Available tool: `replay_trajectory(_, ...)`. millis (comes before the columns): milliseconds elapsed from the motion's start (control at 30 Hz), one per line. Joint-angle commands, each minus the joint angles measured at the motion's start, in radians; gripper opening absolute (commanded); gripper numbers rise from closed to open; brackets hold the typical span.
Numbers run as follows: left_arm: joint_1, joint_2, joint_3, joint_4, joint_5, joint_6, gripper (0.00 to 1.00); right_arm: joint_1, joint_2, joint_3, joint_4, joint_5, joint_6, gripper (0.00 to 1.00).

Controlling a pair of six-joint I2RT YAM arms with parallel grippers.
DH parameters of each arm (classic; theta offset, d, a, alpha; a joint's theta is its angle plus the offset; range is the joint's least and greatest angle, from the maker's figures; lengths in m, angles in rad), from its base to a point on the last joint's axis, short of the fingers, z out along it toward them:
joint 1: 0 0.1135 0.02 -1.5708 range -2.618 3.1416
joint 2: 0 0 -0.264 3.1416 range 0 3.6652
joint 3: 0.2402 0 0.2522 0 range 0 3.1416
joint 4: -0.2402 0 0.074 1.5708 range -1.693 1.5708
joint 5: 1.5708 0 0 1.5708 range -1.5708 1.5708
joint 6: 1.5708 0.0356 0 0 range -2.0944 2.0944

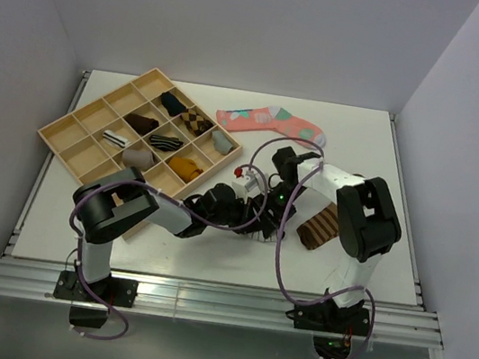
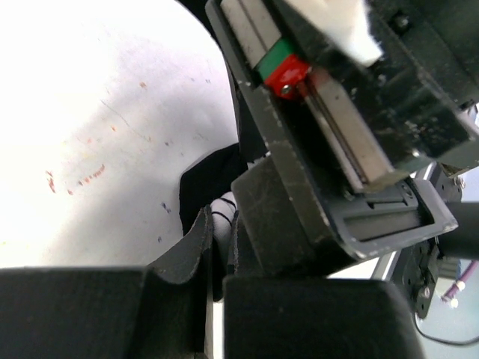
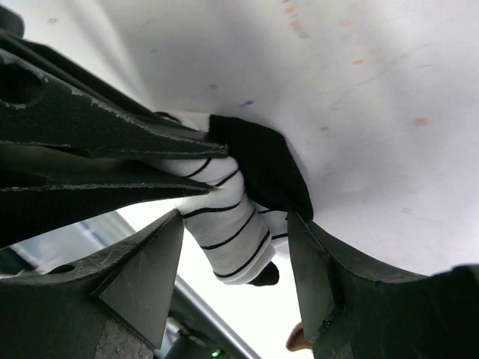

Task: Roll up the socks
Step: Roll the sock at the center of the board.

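**Sock-rolling at the pinch stage**

Top view: L gripper [image 1: 248, 215] and R gripper [image 1: 274, 205] meet mid-table [image 1: 363, 144], covering the white striped sock [image 3: 228, 239]. The brown sock [image 1: 318, 226] lies just beside the R arm, untouched. Tray [image 1: 65, 129] sits far L, pink sock [image 1: 267, 122] at the back.

L wrist: own fingers nearly together, pale fabric pinched btwn them, the sock's black end just beyond.

R wrist: the white striped sock runs btwn the R fingers, which stand apart and straddle it w/o gripping. L fingers are clamped on it near the black end.

Judged step: starting the roll of a later sock. Next move prob. needs R to close on the loose end as L lets go.
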Motion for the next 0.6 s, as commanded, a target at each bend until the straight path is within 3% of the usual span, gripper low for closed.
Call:
replay_trajectory(0, -0.019, 0.066, -0.010, -0.203, -0.024, 0.034, 0.00, 0.008, -0.033, -0.004, 0.185, 0.124, -0.066, 0.66)
replay_trajectory(567, -0.019, 0.080, 0.010, -0.238, -0.036, 0.040, 0.00, -0.034, -0.087, -0.004, 0.166, 0.103, -0.091, 0.66)
